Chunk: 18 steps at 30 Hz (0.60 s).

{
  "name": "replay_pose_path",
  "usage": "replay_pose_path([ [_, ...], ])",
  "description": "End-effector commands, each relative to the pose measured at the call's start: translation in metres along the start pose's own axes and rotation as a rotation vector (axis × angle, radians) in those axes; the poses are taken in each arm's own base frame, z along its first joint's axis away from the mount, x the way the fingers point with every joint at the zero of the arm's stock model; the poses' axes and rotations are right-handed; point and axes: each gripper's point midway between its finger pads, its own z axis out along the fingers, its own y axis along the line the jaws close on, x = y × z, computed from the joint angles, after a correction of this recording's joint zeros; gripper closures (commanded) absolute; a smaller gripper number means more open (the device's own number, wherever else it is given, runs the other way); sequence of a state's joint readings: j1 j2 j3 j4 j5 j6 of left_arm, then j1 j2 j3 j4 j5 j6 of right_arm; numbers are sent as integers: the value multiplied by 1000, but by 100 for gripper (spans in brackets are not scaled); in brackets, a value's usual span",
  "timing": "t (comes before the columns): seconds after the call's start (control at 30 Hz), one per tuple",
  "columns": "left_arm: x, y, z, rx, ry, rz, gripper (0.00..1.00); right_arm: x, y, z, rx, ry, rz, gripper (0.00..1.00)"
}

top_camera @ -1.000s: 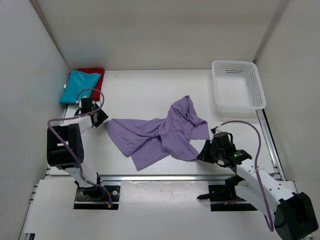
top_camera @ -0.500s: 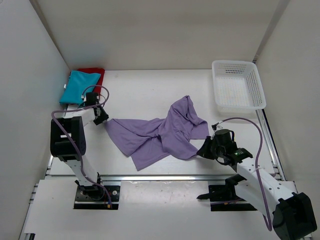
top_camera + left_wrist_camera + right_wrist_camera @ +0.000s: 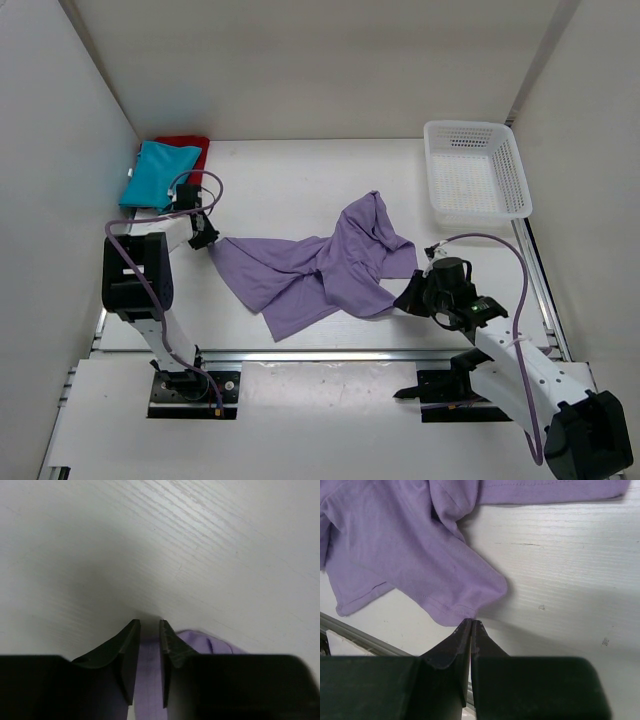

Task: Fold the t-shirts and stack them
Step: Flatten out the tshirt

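Left gripper (image 3: 207,241) has slid onto the left corner of the lavender shirt (image 3: 310,270), crumpled mid table (image 3: 300,180); jaws narrowing over the cloth, can't tell if I've pinched it yet. Right gripper (image 3: 411,298) closed, holding the hem. Spreading looks next

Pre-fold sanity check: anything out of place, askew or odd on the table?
The purple shirt lies twisted and bunched mid-table, one part folded across another. In the far left corner the teal shirt sits skewed on the red shirt, leaving red showing along its right side. Nothing looks spilled or damaged.
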State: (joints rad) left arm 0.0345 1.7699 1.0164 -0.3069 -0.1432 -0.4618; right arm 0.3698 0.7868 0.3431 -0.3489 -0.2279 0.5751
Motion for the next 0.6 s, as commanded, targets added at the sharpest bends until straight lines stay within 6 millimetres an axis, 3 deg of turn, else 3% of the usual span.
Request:
replay_pose_path([
  [0.0, 35, 17, -4, -60, 114, 47, 70, -31, 20, -8, -60, -93, -35, 100],
  [0.07, 37, 21, -4, -67, 120, 44, 76, -32, 23, -9, -66, -93, -44, 100],
  [0.13, 38, 21, -6, -68, 116, 41, 73, -34, 27, -9, -82, -104, -47, 100],
  [0.17, 39, 24, -7, -73, 125, 33, 70, -34, 28, -9, -85, -105, -46, 100],
  [0.23, 35, 30, -7, -81, 112, -5, 50, -33, 29, -9, -94, -102, -51, 100],
  [0.3, 34, 28, -9, -58, 111, -26, 45, -28, 28, -6, -92, -88, -51, 100],
  [0.4, 30, 27, -14, -72, 94, 2, 48, -28, 28, -7, -96, -89, -58, 100],
  [0.43, 33, 28, -15, -78, 105, 17, 54, -27, 26, -7, -92, -88, -53, 100],
  [0.57, 52, 23, -14, -70, 147, 40, 58, -34, 26, -11, -103, -116, -54, 100],
])
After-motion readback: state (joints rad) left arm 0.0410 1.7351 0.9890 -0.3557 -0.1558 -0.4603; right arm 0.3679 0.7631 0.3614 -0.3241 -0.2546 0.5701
